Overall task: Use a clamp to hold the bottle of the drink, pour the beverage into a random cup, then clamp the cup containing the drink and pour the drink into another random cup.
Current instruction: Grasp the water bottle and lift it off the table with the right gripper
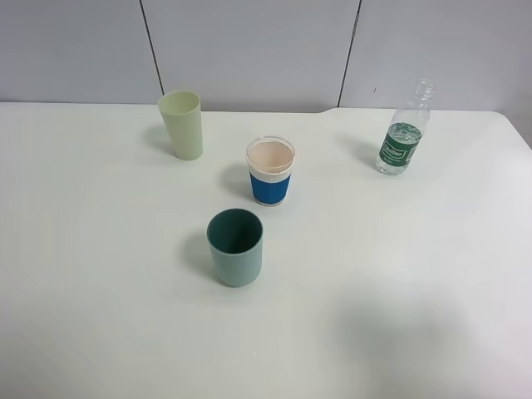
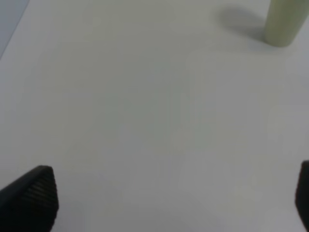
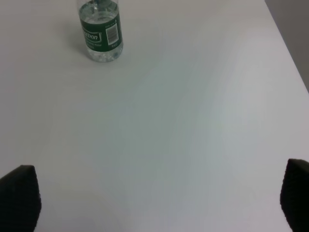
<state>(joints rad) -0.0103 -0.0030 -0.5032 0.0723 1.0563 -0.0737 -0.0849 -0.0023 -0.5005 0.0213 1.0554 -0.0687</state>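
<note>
A clear bottle (image 1: 404, 131) with a green label stands uncapped at the far right of the white table (image 1: 100, 274); the right wrist view shows its lower part (image 3: 100, 36). A tall pale yellow-green cup (image 1: 182, 125) stands at the far left, its base (image 2: 284, 24) showing in the left wrist view. A white cup with a blue sleeve (image 1: 271, 171) stands mid-table, and a short teal cup (image 1: 235, 247) is nearer the front. Neither clamp shows in the high view. My left gripper (image 2: 176, 198) and right gripper (image 3: 157, 198) both stand open over bare table, holding nothing.
Grey wall panels (image 1: 249, 50) rise behind the table's far edge. The table's right edge (image 3: 287, 48) runs well to the right of the bottle. A soft shadow (image 1: 399, 341) lies on the front right of the tabletop.
</note>
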